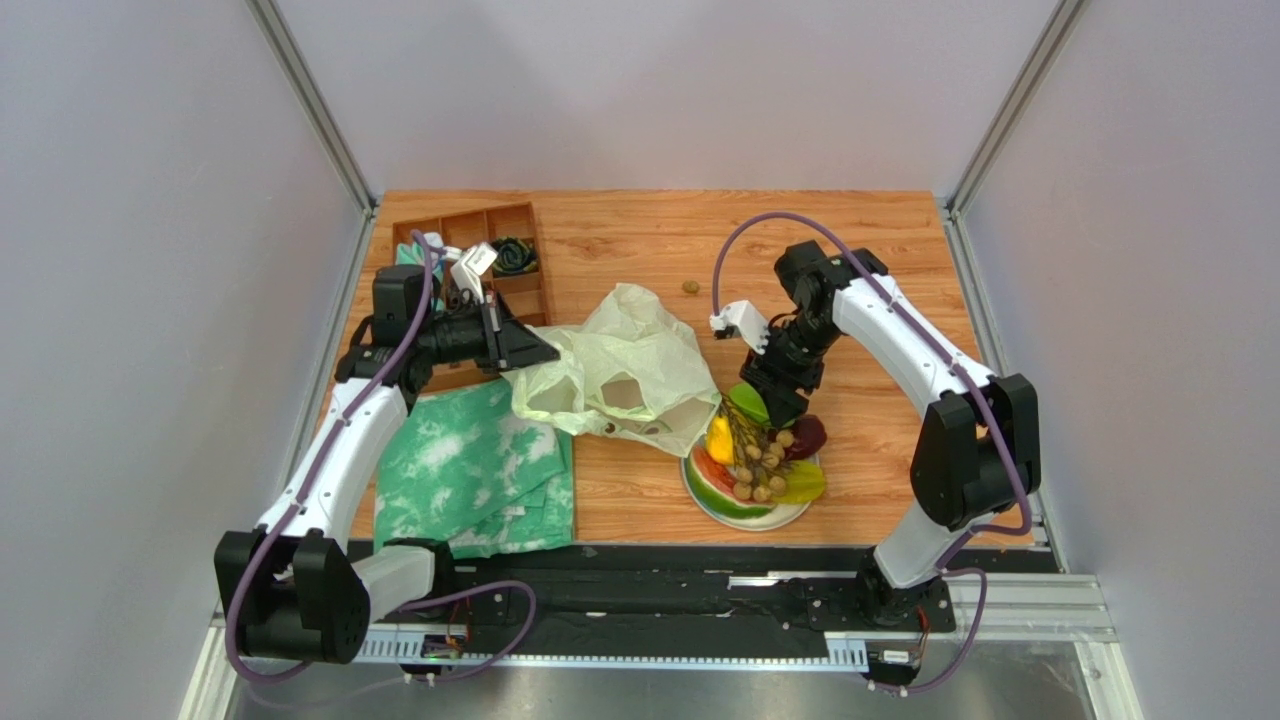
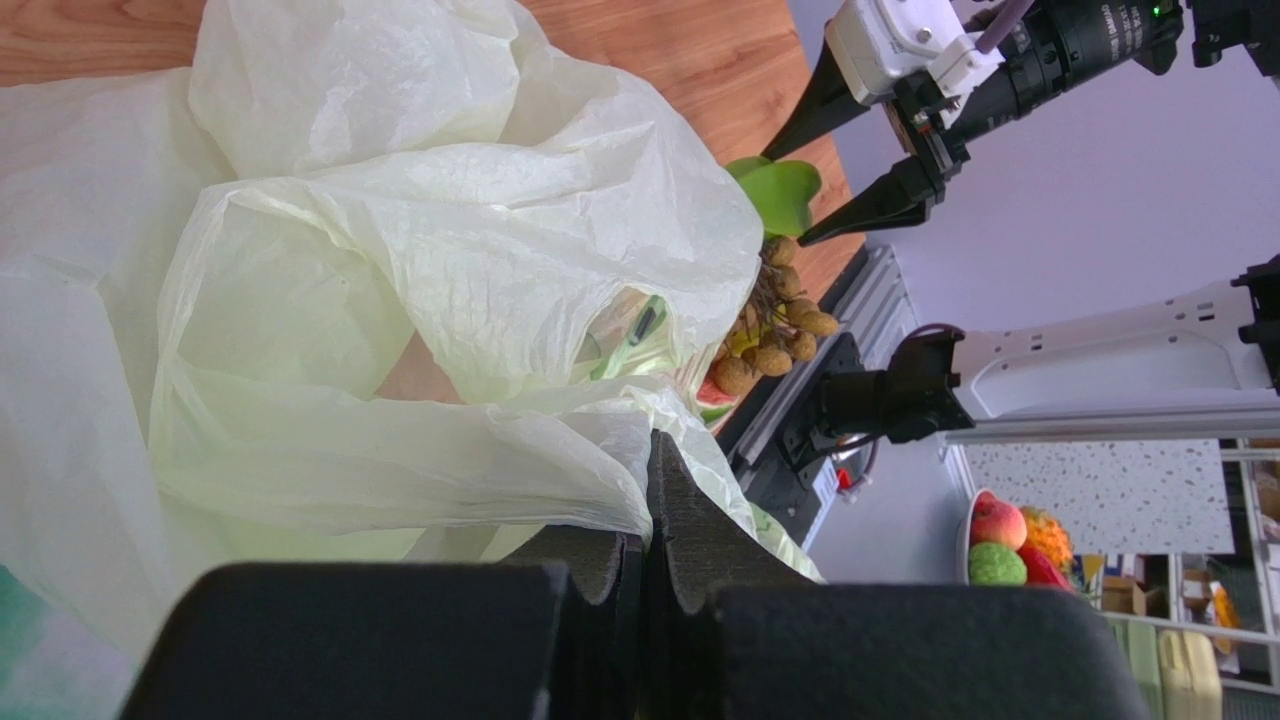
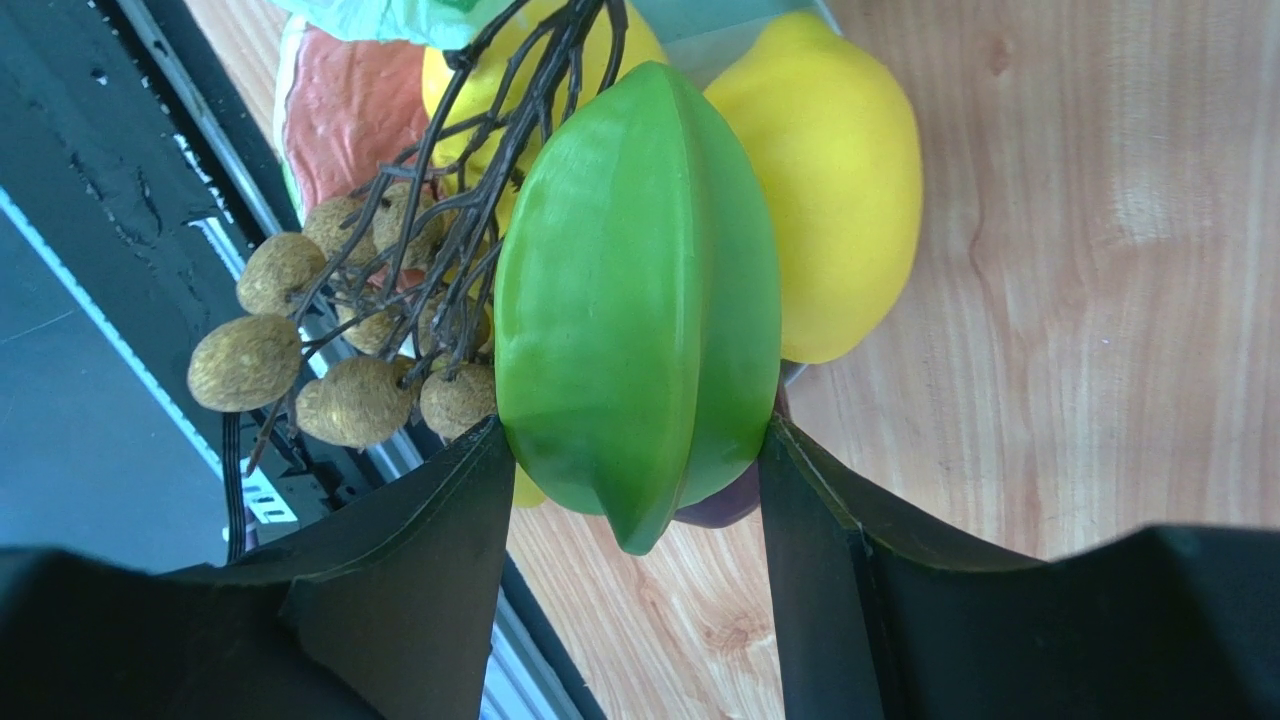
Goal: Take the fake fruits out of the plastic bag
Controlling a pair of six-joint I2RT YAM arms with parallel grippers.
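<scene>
The pale yellow-green plastic bag [image 1: 624, 368] lies crumpled mid-table, and my left gripper [image 1: 519, 348] is shut on a fold of the bag [image 2: 376, 270] at its left edge; the closed left gripper [image 2: 646, 495] pinches the film. My right gripper [image 1: 751, 402] hangs just above the plate [image 1: 751, 519], shut on a green ridged fruit [image 3: 639, 300], with the right gripper [image 3: 631, 428] touching both its sides. On the plate lie a lemon [image 3: 827, 180], a bunch of brown balls [image 3: 301, 375], a watermelon slice [image 1: 718, 488], a dark plum [image 1: 807, 437] and a yellow-green fruit [image 1: 801, 480].
A green-and-white mottled cloth [image 1: 481, 473] lies front left beside the bag. A wooden compartment tray [image 1: 473, 240] stands at the back left behind my left arm. One small brown ball [image 1: 690, 285] lies loose on the table behind the bag.
</scene>
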